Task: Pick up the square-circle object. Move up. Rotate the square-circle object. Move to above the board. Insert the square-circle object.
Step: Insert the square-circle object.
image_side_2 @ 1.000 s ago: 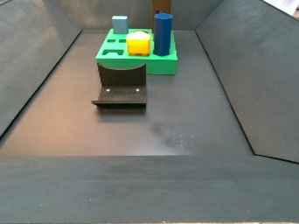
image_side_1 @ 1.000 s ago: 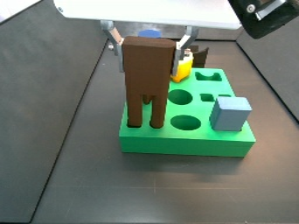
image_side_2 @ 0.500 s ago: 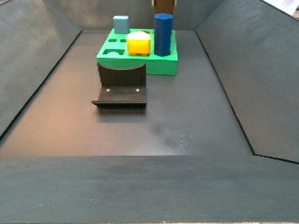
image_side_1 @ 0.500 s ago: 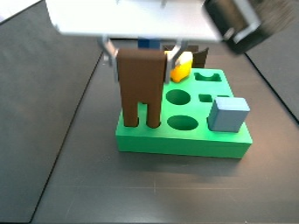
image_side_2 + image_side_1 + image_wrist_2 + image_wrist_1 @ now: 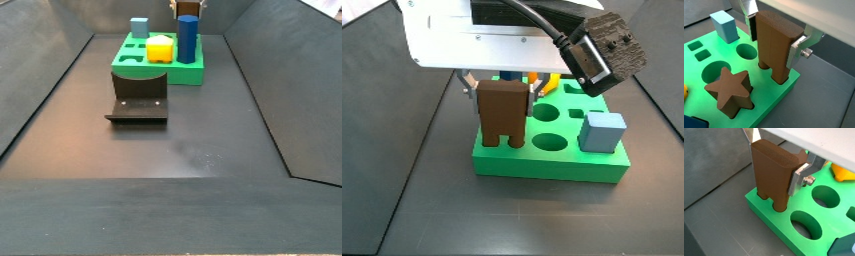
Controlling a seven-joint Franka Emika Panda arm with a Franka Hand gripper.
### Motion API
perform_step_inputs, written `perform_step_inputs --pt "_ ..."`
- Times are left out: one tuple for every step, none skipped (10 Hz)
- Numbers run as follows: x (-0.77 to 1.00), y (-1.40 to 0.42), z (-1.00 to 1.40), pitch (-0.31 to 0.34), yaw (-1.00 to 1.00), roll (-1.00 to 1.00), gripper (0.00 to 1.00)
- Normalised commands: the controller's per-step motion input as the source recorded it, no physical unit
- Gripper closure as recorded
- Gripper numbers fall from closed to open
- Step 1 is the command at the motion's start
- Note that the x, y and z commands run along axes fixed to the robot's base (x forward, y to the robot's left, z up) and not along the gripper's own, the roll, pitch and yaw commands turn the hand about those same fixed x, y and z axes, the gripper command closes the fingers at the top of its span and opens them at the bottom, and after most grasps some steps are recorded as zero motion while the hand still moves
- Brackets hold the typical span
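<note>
At the board's corner, the square-circle object [image 5: 502,113] stands upright with its notched lower end already inside the holes of the board [image 5: 543,158]. It sits visibly lower than a second ago, when its legs showed well above the green top, so insertion looks partly done. The gripper [image 5: 777,36] has come down with it and remains clamped on its upper sides, silver plates pressed to both faces. Both wrist views show the legs entering the slab; one also shows a brown star peg [image 5: 729,90] and a light blue block [image 5: 725,26]. A side view from farther off shows the fixture [image 5: 138,104] on the floor, apart from the board.
</note>
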Motion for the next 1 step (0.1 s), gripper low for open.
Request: perform_step_inputs --pt "0.00 0.00 0.00 0.000 0.00 0.00 1.00"
